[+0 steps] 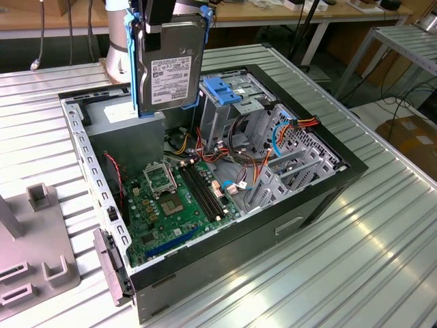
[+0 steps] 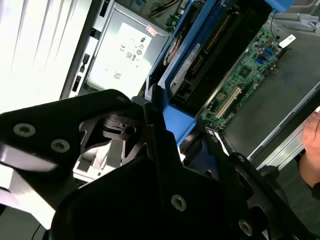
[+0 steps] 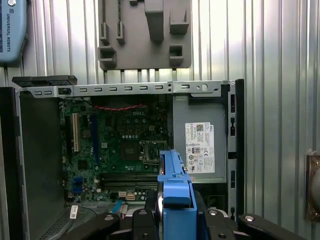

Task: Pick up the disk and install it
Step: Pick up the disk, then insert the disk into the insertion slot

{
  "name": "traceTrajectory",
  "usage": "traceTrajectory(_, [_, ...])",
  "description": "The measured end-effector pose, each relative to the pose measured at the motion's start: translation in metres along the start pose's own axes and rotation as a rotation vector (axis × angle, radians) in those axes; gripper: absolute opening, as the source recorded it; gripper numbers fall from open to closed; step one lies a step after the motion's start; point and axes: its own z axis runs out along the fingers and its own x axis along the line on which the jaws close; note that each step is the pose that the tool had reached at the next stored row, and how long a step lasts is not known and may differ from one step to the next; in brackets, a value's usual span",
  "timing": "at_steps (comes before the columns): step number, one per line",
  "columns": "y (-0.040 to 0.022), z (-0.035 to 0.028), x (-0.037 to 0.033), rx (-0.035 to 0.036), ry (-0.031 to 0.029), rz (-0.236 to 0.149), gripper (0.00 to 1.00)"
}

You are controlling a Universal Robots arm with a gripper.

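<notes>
The disk hangs upright above the open computer case, over its back-left part. It is a grey metal drive with a white label, framed by a blue carrier rail. My gripper is shut on its top end. In the first wrist view the blue rail stands edge-on between my black fingers, above the motherboard. The second wrist view shows the rail close up. The grey drive cage with its blue latch stands just to the exterior view's right of the disk.
The case lies open on a ribbed metal table, with the power supply under the disk and cables beside the cage. A grey fixture sits at the exterior view's left. A person's hand shows at the case's edge.
</notes>
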Motion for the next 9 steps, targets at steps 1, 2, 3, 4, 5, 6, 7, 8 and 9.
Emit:
traceTrajectory(1, [-0.0001, 0.0, 0.0, 0.0, 0.0, 0.0, 0.37])
traceTrajectory(2, [-0.0001, 0.0, 0.0, 0.0, 0.0, 0.0, 0.37])
traceTrajectory(3, [-0.0002, 0.0, 0.0, 0.0, 0.0, 0.0, 0.37])
traceTrajectory(4, [-0.0002, 0.0, 0.0, 0.0, 0.0, 0.0, 0.37])
traceTrajectory(5, [-0.0003, 0.0, 0.0002, 0.0, 0.0, 0.0, 0.37])
traceTrajectory(6, [-0.0003, 0.0001, 0.0007, 0.0, -0.0001, 0.0, 0.37])
traceTrajectory(7, [-0.0002, 0.0001, 0.0009, 0.0, 0.0, 0.0, 0.37])
traceTrajectory(8, [-0.0003, 0.0001, 0.0014, 0.0, 0.0, 0.0, 0.37])
traceTrajectory(9, [-0.0003, 0.0001, 0.0018, 0.0, 0.0, 0.0, 0.37])
